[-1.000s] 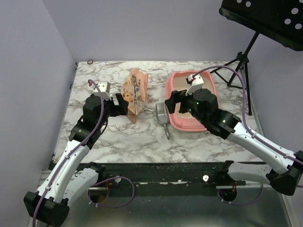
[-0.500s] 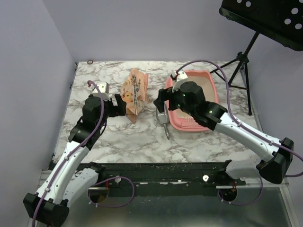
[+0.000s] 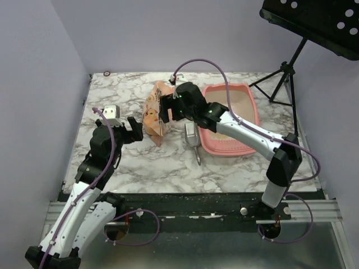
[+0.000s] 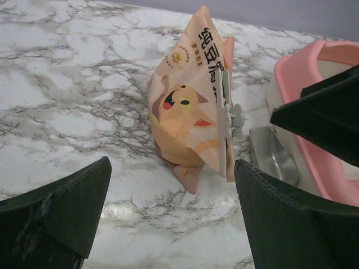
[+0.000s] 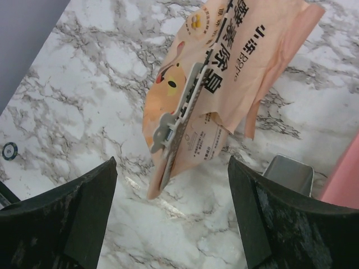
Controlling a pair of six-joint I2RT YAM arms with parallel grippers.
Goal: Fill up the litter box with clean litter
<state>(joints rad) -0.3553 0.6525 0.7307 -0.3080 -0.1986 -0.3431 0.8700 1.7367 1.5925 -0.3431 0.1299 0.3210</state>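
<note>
The pink litter box stands at the table's right back, with beige litter showing inside it; its rim also shows in the left wrist view. An orange bag with a cat face, closed by a grey clip, lies left of the box. My right gripper hangs open just above the bag, one finger on each side of its clipped edge. My left gripper stands open a little left of the bag, touching nothing.
A grey metal scoop lies between the bag and the litter box, handle toward me. A black music stand on a tripod stands on the table's right back corner. A small ring sits at the far left corner. Walls border the left and back.
My right arm has swung left from over the litter box to above the bag. My left gripper has drawn back slightly from the bag.
</note>
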